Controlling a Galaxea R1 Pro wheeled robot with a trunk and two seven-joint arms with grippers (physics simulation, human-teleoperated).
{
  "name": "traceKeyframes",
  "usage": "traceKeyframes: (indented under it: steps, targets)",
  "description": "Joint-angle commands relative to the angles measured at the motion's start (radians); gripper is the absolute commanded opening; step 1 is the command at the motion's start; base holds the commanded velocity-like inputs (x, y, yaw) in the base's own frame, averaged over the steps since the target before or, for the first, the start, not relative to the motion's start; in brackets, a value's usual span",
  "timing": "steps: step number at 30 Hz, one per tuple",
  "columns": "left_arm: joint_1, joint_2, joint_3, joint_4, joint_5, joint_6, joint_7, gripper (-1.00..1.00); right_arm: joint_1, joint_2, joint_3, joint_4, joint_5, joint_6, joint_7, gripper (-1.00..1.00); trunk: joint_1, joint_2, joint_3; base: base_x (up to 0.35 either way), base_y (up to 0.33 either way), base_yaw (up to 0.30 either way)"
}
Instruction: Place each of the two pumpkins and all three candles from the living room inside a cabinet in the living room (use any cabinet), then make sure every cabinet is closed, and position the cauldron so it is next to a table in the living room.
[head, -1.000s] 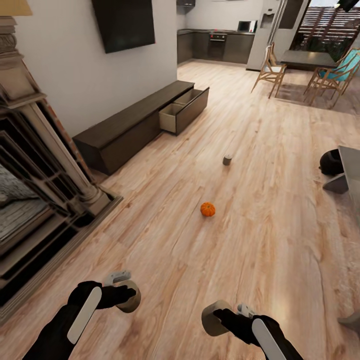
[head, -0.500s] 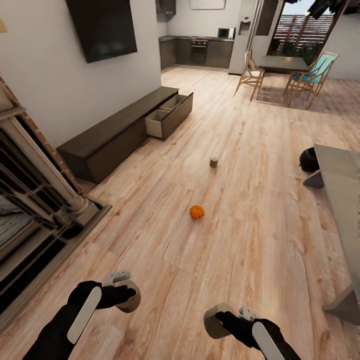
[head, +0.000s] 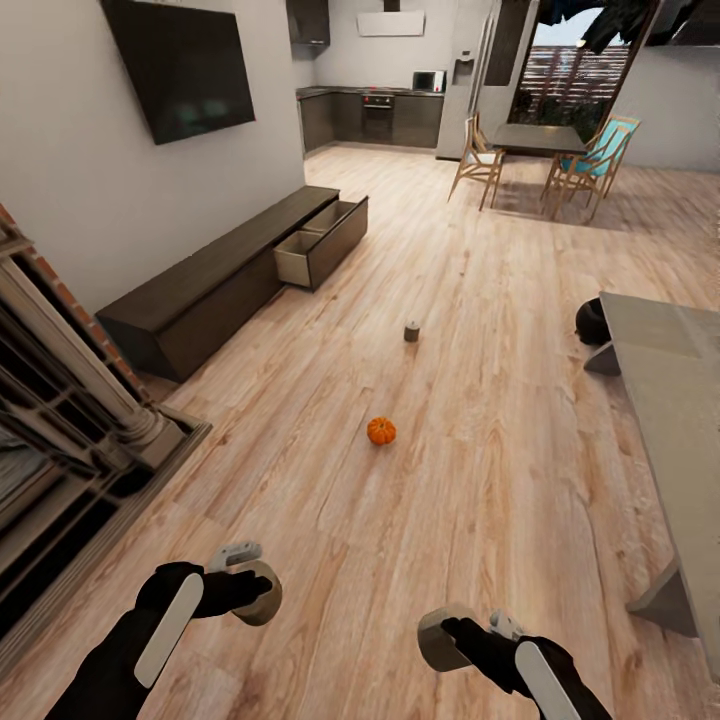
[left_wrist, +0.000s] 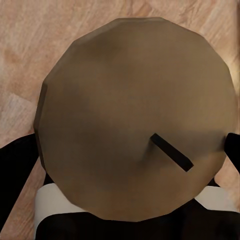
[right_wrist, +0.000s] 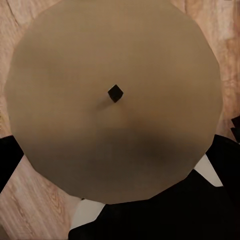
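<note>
Candles (left_wrist: 135, 117) wick-up in both pincers (head: 262, 590).

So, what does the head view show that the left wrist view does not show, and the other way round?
Head view alone: the pumpkin on the floor, a third candle beyond it, the cabinet with one drawer open, the table, and the right gripper holding a candle.

Left wrist view alone: the wick on top of the held candle.

Both: the left gripper holding that candle, above the wood floor.
</note>
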Motion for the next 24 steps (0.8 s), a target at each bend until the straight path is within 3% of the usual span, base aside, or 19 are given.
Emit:
traceKeyframes:
  steps: [1, 16, 24]
  targets:
    - [0.000, 0.001, -0.002, -0.001, 0.010, 0.002, 0.011, -1.00, 0.000, -0.001, 0.003, -0.001, -0.011, 0.001, -0.010, -1.00, -0.004, 0.007, 0.004, 0.000, 0.000, -0.085]
    - [0.000, 0.001, -0.003, 0.000, 0.006, 0.002, 0.011, -1.00, 0.000, -0.002, 0.002, 0.000, -0.012, -0.023, -0.012, -1.00, -0.061, 0.112, 0.074, 0.000, 0.000, -0.080]
    - [-0.001, 0.002, -0.005, -0.001, 0.005, 0.001, 0.007, -1.00, 0.000, -0.001, 0.002, 0.016, -0.012, -0.061, -0.015, -1.00, -0.061, 0.112, 0.087, 0.014, 0.000, -0.078]
